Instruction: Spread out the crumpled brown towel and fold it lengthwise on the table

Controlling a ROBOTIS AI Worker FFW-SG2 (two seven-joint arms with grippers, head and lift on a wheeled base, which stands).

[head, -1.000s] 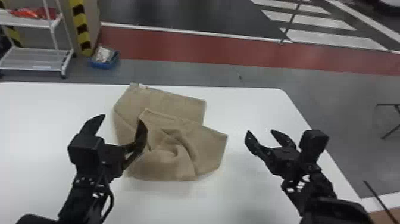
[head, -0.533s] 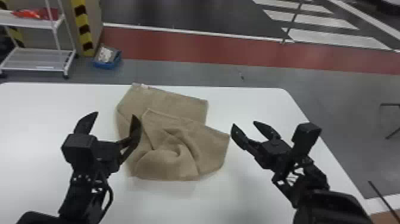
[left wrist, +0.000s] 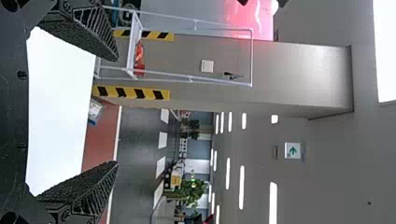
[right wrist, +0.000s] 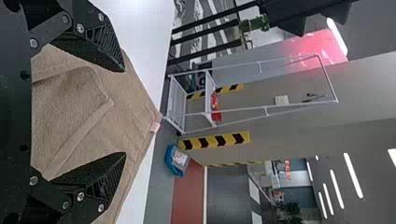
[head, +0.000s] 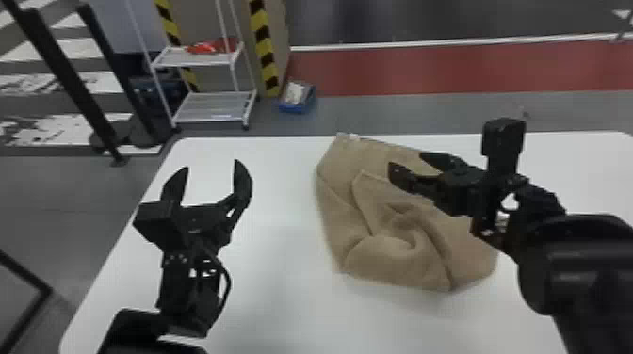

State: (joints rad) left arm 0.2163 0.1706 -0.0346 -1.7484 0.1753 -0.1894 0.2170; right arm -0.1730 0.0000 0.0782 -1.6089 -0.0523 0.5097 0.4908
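brown towel [head: 395, 263]: laid crumpled about mid-tabletop [head: 282, 292], reaching to the far edge; layers overlapped, a swirl of creases bunched in the near part
tag [head: 347, 136]: small, pale, attached at the towel's far left corner
right pincer [head: 406, 160]: released, fingers spread, nothing grasped; positioned over the towel's far right part; contact can't be told
left pincer [head: 211, 165]: released too, fingers parted wide, empty; held over the tabletop's left side, well apart from the towel
rack [head: 214, 107]: white, stood on the floor beyond the tabletop, far left; red item [head: 207, 47] placed on its upper shelf
blue bin [head: 296, 108]: set on the floor just right of the rack
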